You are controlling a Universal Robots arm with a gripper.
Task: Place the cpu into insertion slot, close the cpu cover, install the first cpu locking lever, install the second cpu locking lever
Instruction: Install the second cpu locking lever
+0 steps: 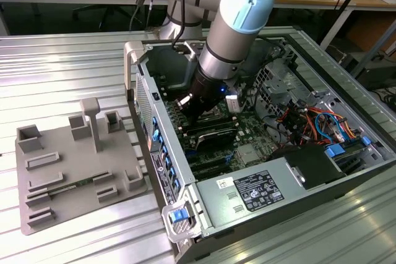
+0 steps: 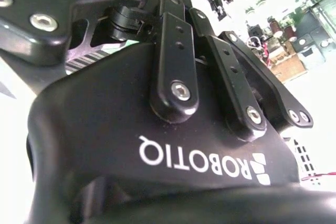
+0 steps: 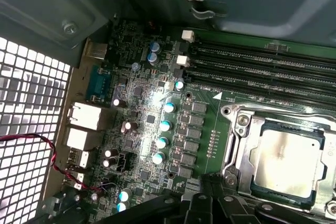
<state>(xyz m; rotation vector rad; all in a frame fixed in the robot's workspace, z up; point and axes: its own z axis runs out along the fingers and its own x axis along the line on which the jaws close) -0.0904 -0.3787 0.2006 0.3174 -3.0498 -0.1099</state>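
Note:
In the first wrist view the cpu (image 3: pixel 287 162), a flat square chip with a silver-grey face, lies seated in the insertion slot (image 3: pixel 231 145) on the green board. The cpu cover (image 3: pixel 294 121), a thin silver frame, lies flat around the chip, whose face shows through its window. My gripper (image 3: pixel 209 184) hovers just beside the slot's edge, shut with nothing between its fingertips. From outside, the arm reaches down into the open computer case and the gripper (image 1: pixel 201 112) is low over the board. The black linkage bars (image 2: pixel 176 56) stand close together in the second wrist view.
Long black memory slots (image 3: pixel 262 61) run beside the socket. A perforated case wall (image 3: pixel 26 119) and a red wire (image 3: pixel 47 150) border the board. A power supply (image 1: pixel 253 193) and cable bundles (image 1: pixel 315 122) crowd the case. A grey fixture plate (image 1: pixel 74 165) sits at the exterior view's left.

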